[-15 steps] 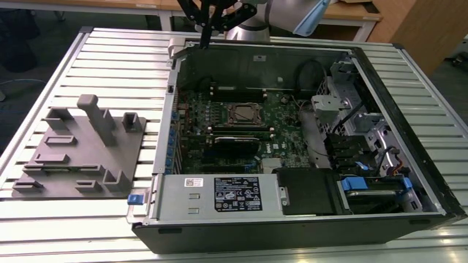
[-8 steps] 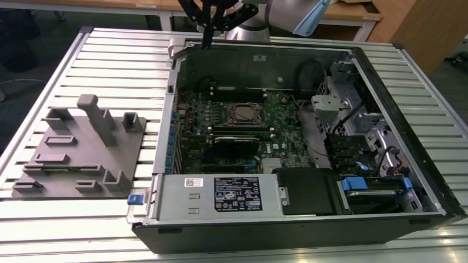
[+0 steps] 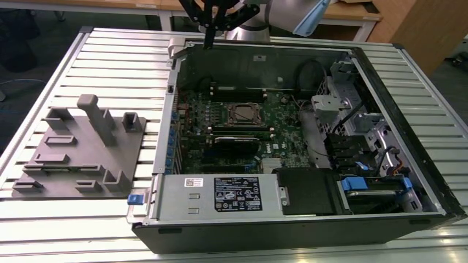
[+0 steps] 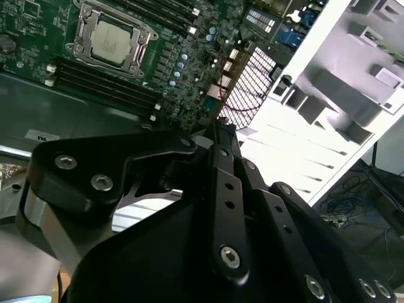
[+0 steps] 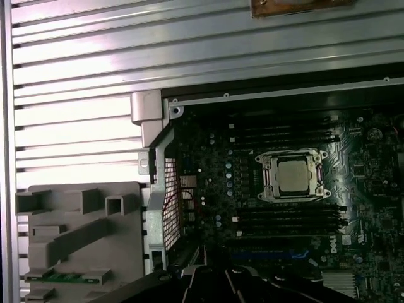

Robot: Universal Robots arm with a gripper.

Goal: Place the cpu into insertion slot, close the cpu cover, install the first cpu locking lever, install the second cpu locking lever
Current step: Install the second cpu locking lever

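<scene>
The cpu [image 4: 112, 43], a small silvery square, lies in the insertion slot [image 5: 323, 165] on the green motherboard [image 3: 281, 118] inside the open computer case. The cpu cover [image 4: 136, 55] lies flat around it as a metal frame, with the chip's top showing through its window. In the first wrist view the cpu [image 5: 293, 175] sits well apart from my fingers. My gripper [image 3: 210, 45] hangs above the case's far wall in the exterior view, away from the socket. Its black fingertips [image 4: 219, 128] meet with nothing between them. I cannot make out how the locking levers stand.
The case rests on a slatted aluminium table [image 3: 117, 60]. A grey fixture block [image 3: 80, 148] with posts stands at the exterior view's left. A labelled power supply [image 3: 219, 194] fills the case's near side, and drive cages with blue tabs [image 3: 358, 183] sit at the exterior view's right.
</scene>
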